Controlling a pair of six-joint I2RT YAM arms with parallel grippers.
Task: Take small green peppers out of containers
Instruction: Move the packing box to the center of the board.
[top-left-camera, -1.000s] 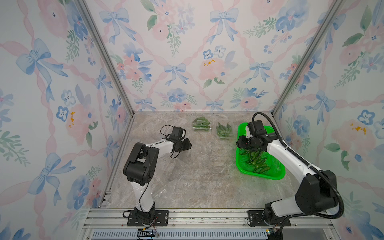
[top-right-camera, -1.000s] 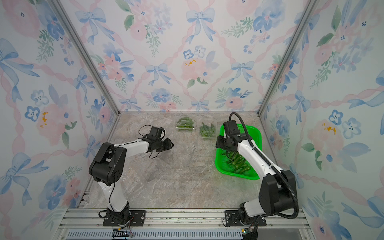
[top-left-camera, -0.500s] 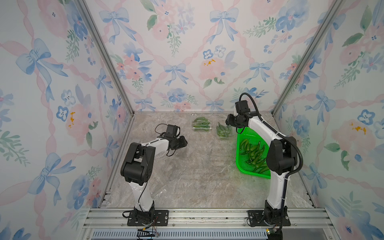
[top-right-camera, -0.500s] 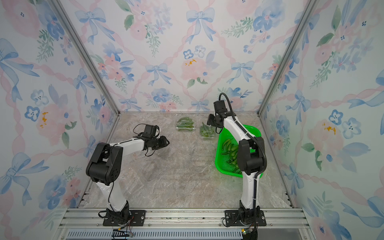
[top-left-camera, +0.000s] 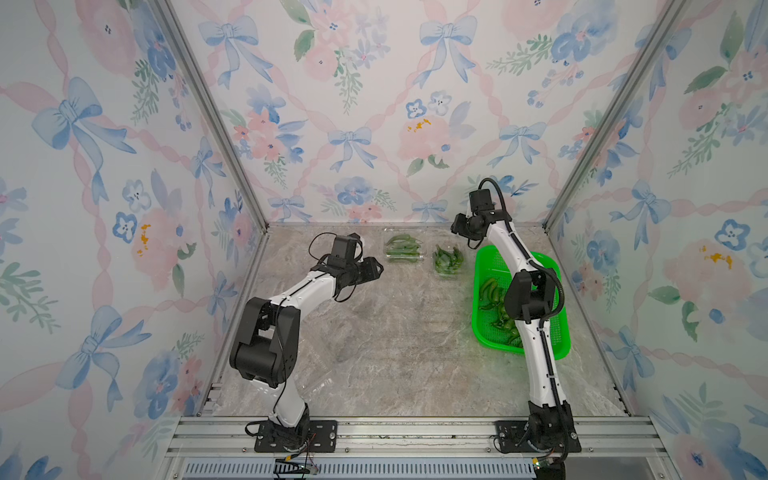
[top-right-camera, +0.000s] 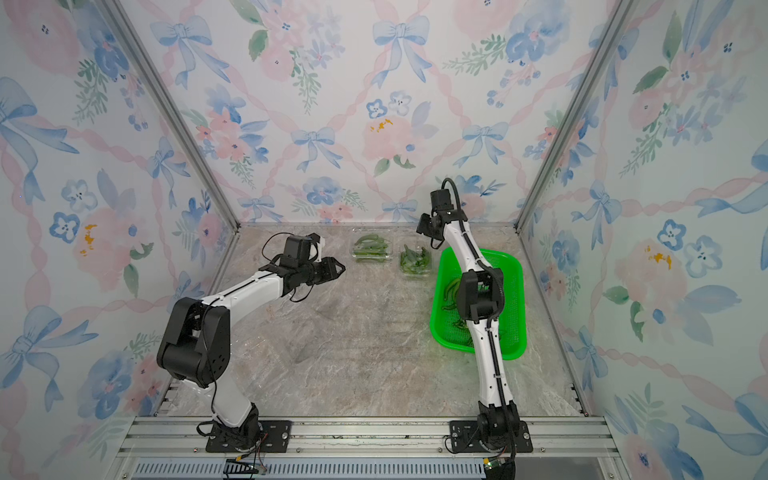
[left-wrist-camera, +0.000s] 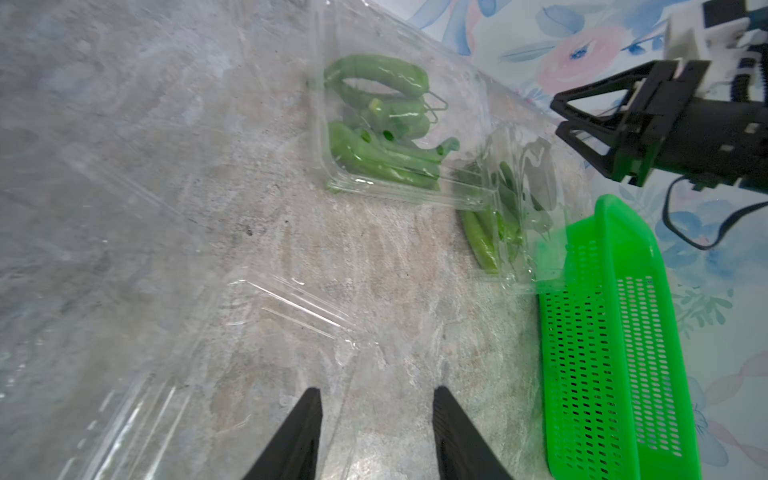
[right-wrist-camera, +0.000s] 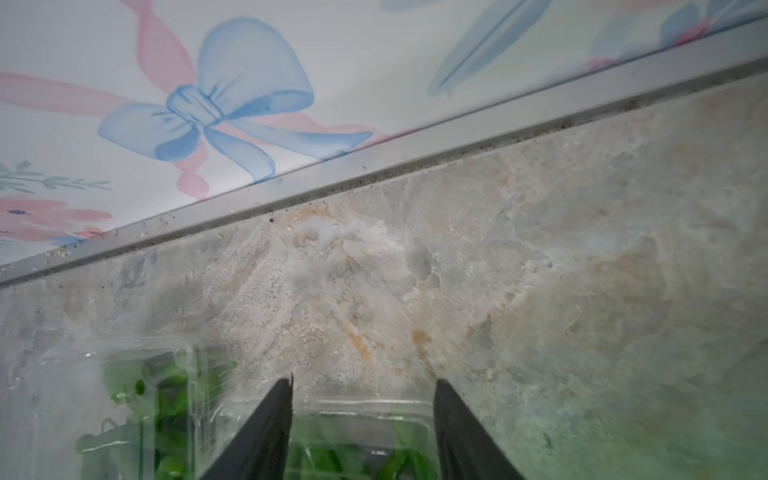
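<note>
Two clear containers stand near the back wall in both top views, each holding small green peppers. My right gripper hovers open above the far end of the right-hand container, not touching it. In the left wrist view it is off the table. My left gripper is open, left of the containers. An empty clear container lies on the table before its fingertips. Nothing is gripped.
A bright green perforated basket stands at the right, with several peppers inside. My right arm reaches over it. Another faint clear tray lies front left. The back wall's rail is close behind the right gripper.
My right gripper has left the basket and swung back to the wall, above the right-hand container. My left gripper has shifted slightly towards the containers.
</note>
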